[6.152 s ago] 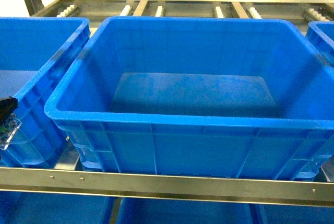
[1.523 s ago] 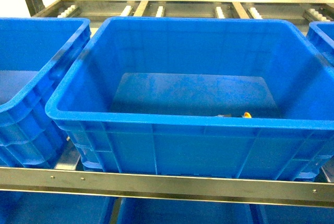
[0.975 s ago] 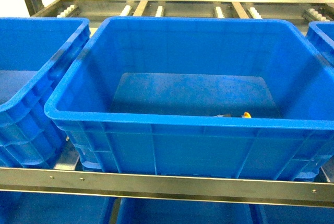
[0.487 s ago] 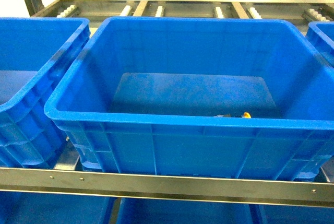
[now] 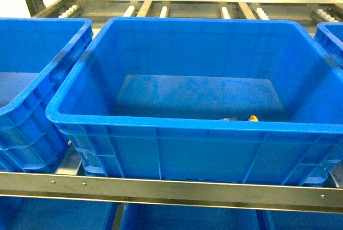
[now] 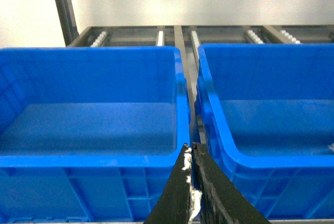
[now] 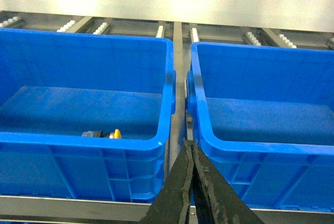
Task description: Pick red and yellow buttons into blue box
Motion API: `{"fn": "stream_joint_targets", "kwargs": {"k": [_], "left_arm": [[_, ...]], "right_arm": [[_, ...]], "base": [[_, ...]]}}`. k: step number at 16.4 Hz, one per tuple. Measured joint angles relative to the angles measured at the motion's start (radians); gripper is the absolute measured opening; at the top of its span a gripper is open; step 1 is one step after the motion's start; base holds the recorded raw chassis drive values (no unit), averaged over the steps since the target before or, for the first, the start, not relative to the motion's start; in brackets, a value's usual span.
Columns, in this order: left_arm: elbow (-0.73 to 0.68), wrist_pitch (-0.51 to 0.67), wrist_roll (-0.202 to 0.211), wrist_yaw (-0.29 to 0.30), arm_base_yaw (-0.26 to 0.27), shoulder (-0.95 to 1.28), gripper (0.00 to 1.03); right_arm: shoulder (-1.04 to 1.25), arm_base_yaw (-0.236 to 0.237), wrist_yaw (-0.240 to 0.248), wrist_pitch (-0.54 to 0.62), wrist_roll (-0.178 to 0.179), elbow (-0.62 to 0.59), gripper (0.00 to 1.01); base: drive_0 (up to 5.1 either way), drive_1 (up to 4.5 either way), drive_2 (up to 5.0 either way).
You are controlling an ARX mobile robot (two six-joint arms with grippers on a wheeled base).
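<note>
The blue box [image 5: 177,124] fills the middle of the head view. The yellow button [image 5: 253,118] lies on its side on the box's floor near the front wall, right of centre. In the right wrist view the box [image 7: 78,139] is the left crate, and the yellow button [image 7: 116,133] shows there with its black body. The red button is out of view. My right gripper [image 7: 191,144] is shut and empty, in front of the gap between two crates. My left gripper [image 6: 189,148] is shut and empty, outside the box [image 6: 261,160] by its left corner. Neither gripper shows in the head view.
A second blue crate [image 5: 32,80] stands left of the box and a third [image 7: 261,145] to its right. All rest on a metal roller rack with a front rail [image 5: 171,190]. More blue crates sit on the shelf below [image 5: 187,218].
6.2 s ago the box was empty and a gripper showed at the head view's left edge. Now the yellow button lies in the box and that gripper is gone. Nothing in the head view moved over the last 1.5 s.
</note>
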Motion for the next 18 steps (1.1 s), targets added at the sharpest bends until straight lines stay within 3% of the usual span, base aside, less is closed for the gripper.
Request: {"fn": "stream_joint_targets", "kwargs": {"k": [2, 3, 4, 15, 17, 18], "left_arm": [[0.000, -0.065, 0.000, 0.001, 0.000, -0.063, 0.02], [0.000, -0.087, 0.000, 0.000, 0.000, -0.091, 0.02], [0.000, -0.110, 0.000, 0.000, 0.000, -0.126, 0.02], [0.000, -0.323, 0.000, 0.000, 0.000, -0.332, 0.02], [0.000, -0.513, 0.000, 0.001, 0.000, -0.468, 0.02], [0.004, -0.483, 0.000, 0.002, 0.000, -0.497, 0.02]], "right_arm": [[-0.039, 0.000, 0.000, -0.050, 0.000, 0.000, 0.02], [-0.120, 0.000, 0.000, -0.173, 0.000, 0.001, 0.02], [-0.186, 0.000, 0.000, -0.191, 0.000, 0.001, 0.02], [-0.188, 0.000, 0.000, -0.198, 0.000, 0.001, 0.02], [-0.188, 0.000, 0.000, -0.197, 0.000, 0.001, 0.02], [-0.188, 0.000, 0.000, -0.198, 0.000, 0.001, 0.02]], "base": [[0.0, 0.00, 0.0], [0.0, 0.00, 0.0], [0.0, 0.00, 0.0], [0.0, 0.00, 0.0], [0.0, 0.00, 0.0], [0.0, 0.00, 0.0]]}}
